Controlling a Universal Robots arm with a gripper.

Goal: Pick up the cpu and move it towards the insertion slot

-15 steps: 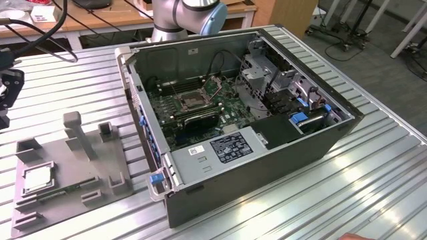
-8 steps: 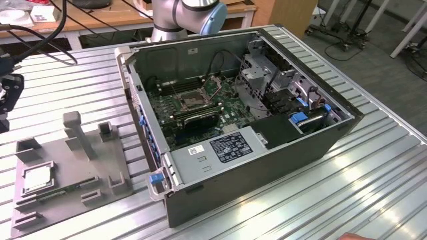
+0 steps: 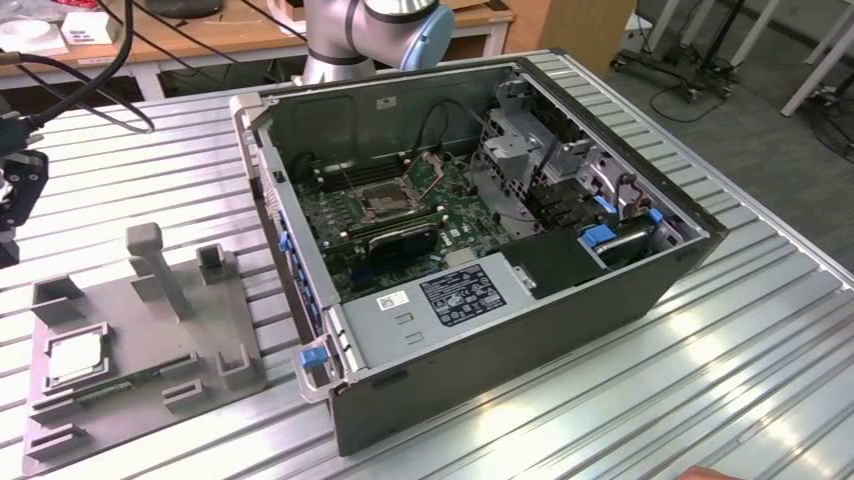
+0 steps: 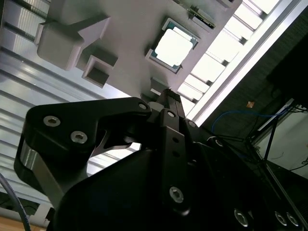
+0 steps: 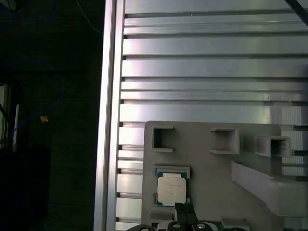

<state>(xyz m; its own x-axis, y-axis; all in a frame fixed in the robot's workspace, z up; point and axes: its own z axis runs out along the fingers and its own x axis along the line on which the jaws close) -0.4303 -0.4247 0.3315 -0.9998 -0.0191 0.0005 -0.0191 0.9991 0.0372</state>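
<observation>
The cpu (image 3: 76,355), a silver square with a thin green rim, lies flat in a pocket of the grey holder plate (image 3: 187,330) at the exterior view's left. It is also seen in both wrist views (image 4: 174,47) (image 5: 172,188). My gripper (image 3: 11,235) hangs above the table at the far left edge of the exterior view, beyond the plate and apart from the cpu. In the first wrist view its fingertips (image 5: 181,214) sit close together just short of the cpu, shut on nothing. The insertion slot (image 3: 387,200) is on the green board inside the open computer case (image 3: 534,330).
The grey plate carries upright posts (image 3: 154,270) and small brackets, and a green memory stick (image 3: 114,388) lies beside the cpu. The case walls rise around the board. The slatted metal table (image 3: 747,350) ends at an edge near the plate (image 5: 109,144).
</observation>
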